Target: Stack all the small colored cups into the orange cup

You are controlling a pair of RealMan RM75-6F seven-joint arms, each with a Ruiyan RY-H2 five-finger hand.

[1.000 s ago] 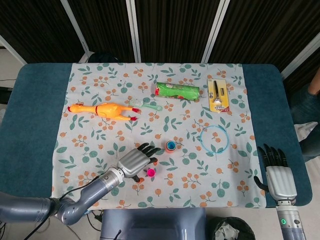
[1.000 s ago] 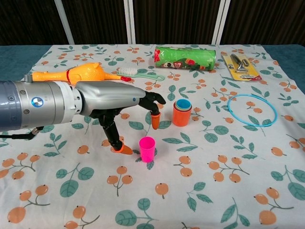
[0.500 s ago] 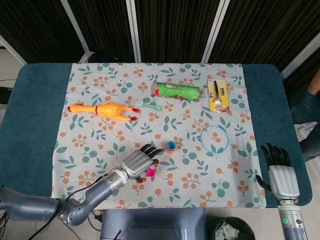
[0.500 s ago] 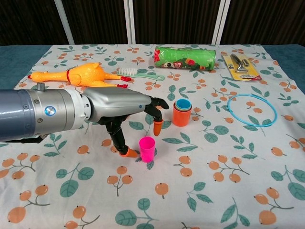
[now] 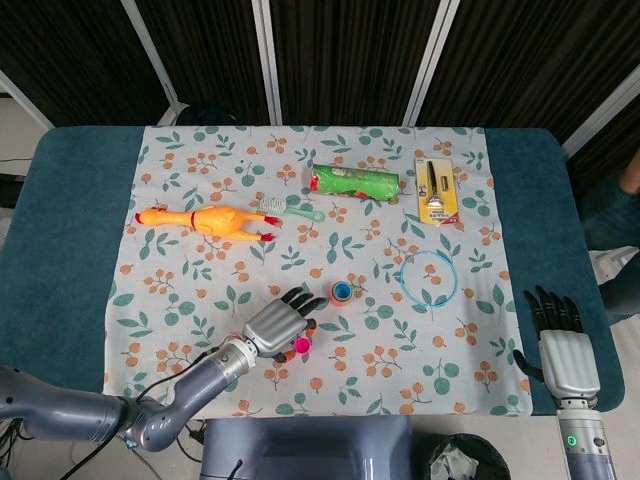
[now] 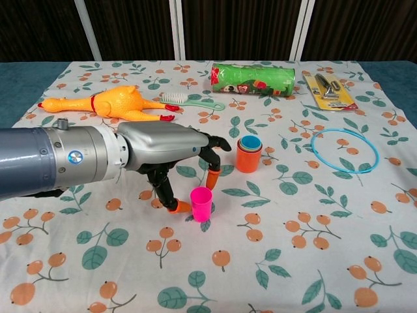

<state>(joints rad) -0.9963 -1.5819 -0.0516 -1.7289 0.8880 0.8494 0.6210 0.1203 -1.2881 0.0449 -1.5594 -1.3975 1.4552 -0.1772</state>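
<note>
The orange cup [image 6: 247,158] stands upright mid-cloth with smaller cups nested in it, a blue one innermost; it also shows in the head view as the orange cup [image 5: 342,292]. A small pink cup [image 6: 201,203] stands alone in front of it, seen from above as the pink cup [image 5: 302,345]. My left hand [image 6: 171,151] hovers over and just left of the pink cup, with its fingers spread. The thumb tip is right beside the cup's left wall and the other fingertips [image 6: 212,177] hang behind it. It holds nothing. My right hand [image 5: 565,352] is held up, empty, at the table's right front edge, fingers extended.
A rubber chicken [image 6: 111,103] and a green-handled brush [image 6: 193,101] lie at the back left. A green can [image 6: 254,78] lies on its side at the back. A packaged tool [image 6: 329,88] and a blue ring [image 6: 344,150] are on the right.
My left hand has shifted right toward the pink cup, bringing its thumb tip close beside the cup's left wall. The cups have not moved. The right hand has barely moved.
</note>
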